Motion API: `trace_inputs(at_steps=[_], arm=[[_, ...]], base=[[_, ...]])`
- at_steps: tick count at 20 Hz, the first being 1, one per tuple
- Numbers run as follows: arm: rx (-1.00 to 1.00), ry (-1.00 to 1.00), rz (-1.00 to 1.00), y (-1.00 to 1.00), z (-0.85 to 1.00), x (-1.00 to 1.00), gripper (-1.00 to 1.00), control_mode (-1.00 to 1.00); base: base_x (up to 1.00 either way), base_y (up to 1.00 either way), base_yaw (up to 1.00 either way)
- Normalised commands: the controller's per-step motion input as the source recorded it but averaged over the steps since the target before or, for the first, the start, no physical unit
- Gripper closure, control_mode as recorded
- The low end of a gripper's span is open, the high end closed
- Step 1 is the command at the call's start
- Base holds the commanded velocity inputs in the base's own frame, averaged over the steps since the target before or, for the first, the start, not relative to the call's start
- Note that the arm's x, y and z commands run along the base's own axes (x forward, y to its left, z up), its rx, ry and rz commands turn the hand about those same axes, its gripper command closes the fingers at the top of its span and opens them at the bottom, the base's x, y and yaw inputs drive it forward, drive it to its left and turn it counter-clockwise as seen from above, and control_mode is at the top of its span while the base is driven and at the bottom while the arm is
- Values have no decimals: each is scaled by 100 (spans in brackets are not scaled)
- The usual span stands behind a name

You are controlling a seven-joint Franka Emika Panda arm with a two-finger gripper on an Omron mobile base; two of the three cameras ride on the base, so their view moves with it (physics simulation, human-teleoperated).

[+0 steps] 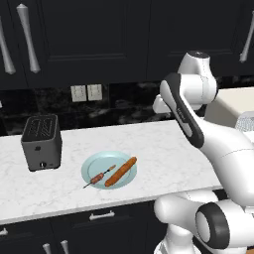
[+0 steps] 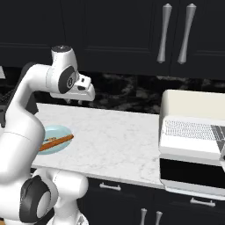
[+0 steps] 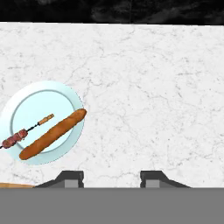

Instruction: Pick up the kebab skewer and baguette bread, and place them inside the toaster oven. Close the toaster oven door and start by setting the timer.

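The kebab skewer (image 1: pixel 100 175) (image 3: pixel 19 135) and the orange-brown baguette bread (image 1: pixel 120 172) (image 2: pixel 56 142) (image 3: pixel 52 133) lie side by side on a pale blue plate (image 1: pixel 99 161) (image 3: pixel 43 98) on the white marble counter. My gripper (image 3: pixel 111 177) hangs high above the counter, to the right of the plate, open, with nothing between its fingers. The cream toaster oven (image 2: pixel 193 103) (image 1: pixel 233 104) stands at the counter's right end. Its dark glass door (image 2: pixel 193 173) is folded down and the wire rack (image 2: pixel 189 128) is exposed.
A small black slot toaster (image 1: pixel 42 144) stands left of the plate. Dark cabinets with pale handles hang above, and a dark backsplash with outlets (image 1: pixel 87 92) runs behind. Bare marble counter (image 2: pixel 118 136) lies between the plate and the toaster oven.
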Motion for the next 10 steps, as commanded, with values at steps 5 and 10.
trace_inputs(at_steps=[5,10], arm=[[0,0,0,0,0,0,-100,100],[0,0,0,0,0,0,-100,100]], base=[[-6,-14,0],[-18,-76,-1]])
